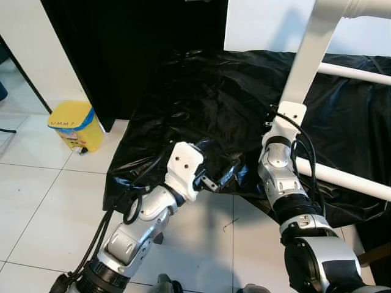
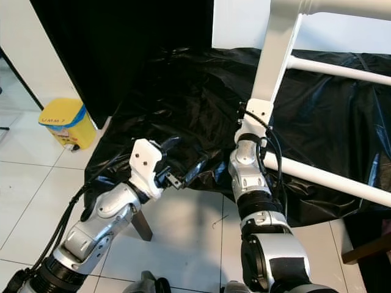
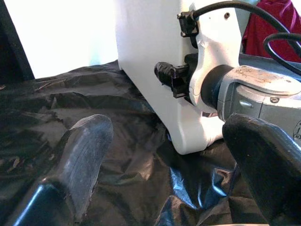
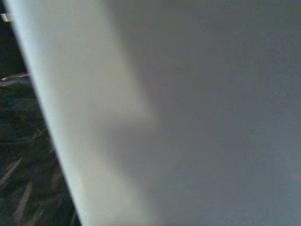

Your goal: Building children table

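Note:
A white table frame stands on a black plastic sheet [image 1: 201,91]. Its upright leg [image 1: 305,61] rises to the top right, and two white rails [image 1: 342,177] run off to the right. My right gripper [image 1: 286,116] is at the foot of that leg and shut on it; one black finger [image 3: 170,75] presses on the leg's face, and the leg [image 4: 188,113] is right against the wrist camera. My left gripper [image 2: 186,152] hovers open over the sheet's near edge, left of the leg, pointing toward it with nothing between its fingers [image 3: 89,141].
A yellow bin [image 1: 73,125] stands on the white tile floor at the left, beside a black curtain. A dark wooden leg [image 2: 143,226] shows under the sheet's front edge. A small thin bent piece [image 1: 230,224] lies on the tiles between my arms.

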Tool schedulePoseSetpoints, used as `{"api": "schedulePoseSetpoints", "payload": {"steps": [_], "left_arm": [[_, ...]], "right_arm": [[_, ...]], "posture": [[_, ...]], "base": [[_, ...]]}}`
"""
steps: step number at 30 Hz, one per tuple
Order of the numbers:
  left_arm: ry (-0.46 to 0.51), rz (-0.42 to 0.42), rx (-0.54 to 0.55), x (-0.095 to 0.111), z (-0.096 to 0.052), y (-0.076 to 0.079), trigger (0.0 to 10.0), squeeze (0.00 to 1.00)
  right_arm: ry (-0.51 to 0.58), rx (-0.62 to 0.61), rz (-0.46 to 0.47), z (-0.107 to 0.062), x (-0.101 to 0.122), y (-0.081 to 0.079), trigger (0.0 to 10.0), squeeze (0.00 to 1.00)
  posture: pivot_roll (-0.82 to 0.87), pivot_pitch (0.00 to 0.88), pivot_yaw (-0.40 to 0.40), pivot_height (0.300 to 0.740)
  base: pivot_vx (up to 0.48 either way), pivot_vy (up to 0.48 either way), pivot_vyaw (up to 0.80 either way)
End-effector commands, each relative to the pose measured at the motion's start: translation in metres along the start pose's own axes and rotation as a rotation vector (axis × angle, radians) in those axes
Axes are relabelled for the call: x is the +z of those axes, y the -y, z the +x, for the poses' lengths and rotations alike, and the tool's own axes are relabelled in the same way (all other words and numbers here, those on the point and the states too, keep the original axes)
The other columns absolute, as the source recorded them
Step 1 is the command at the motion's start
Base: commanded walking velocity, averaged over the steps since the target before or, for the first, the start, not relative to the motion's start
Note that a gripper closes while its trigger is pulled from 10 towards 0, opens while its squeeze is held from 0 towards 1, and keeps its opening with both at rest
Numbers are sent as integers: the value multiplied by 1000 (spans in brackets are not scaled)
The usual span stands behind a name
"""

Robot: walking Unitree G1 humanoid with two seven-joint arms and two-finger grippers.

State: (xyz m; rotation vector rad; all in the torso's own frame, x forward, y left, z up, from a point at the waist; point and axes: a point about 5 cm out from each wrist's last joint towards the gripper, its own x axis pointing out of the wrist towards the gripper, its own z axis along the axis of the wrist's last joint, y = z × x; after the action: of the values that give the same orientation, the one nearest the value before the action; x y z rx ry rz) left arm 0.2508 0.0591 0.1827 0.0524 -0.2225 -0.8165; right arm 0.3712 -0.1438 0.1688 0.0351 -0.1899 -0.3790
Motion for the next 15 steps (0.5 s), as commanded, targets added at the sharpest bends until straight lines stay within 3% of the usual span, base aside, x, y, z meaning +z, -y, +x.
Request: {"api": "schedulePoseSetpoints", "payload": {"steps": [1, 8, 15], "left_arm": [[-10, -23, -264, 2, -5, 15, 10000, 0], [-40, -73, -341, 10, -14, 19, 10000, 0], [-23, -82, -332, 16, -12, 20, 10000, 0]], "right_arm": [[18, 93, 8, -3, 3, -15, 0, 0], [90, 309, 96, -19, 12, -40, 0, 0], [101, 423, 123, -28, 15, -54, 0, 0]], "posture": [[-56, 30, -3, 740], [-57, 43, -4, 740], [-56, 46, -7, 740]], "base": [[0, 0, 0], [0, 0, 0], [0, 0, 0]]}}
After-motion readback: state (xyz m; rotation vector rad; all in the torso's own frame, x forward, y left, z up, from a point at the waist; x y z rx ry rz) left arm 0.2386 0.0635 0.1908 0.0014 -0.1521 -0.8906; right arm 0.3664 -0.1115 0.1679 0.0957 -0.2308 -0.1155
